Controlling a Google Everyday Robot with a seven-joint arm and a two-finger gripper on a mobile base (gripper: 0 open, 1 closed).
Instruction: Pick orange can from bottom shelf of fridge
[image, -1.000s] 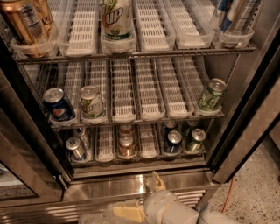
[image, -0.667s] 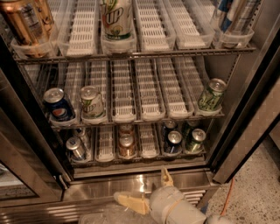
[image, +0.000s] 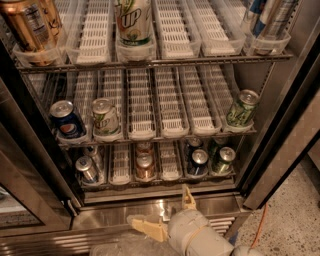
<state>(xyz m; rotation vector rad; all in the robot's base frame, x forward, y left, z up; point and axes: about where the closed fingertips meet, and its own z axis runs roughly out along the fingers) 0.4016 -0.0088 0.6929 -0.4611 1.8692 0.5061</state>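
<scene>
Because the orange can (image: 145, 168) sits at the front of a middle lane on the bottom shelf (image: 150, 183) of the fridge (image: 280, 150), I hold the hand (image: 158, 204) low outside the sill (image: 120, 209), fingers (image: 147, 229) spread wide, ready to reach in beneath the rack above (image: 150, 138).

Single camera is looking down and forward from above and behind the gripper (image: 159, 206), facing into the open fridge (image: 272, 165). It is sitting close. The gripper, fingers spread, is showing at the frame's lower edge, with the bottom shelf (image: 120, 167) just beyond it.
</scene>
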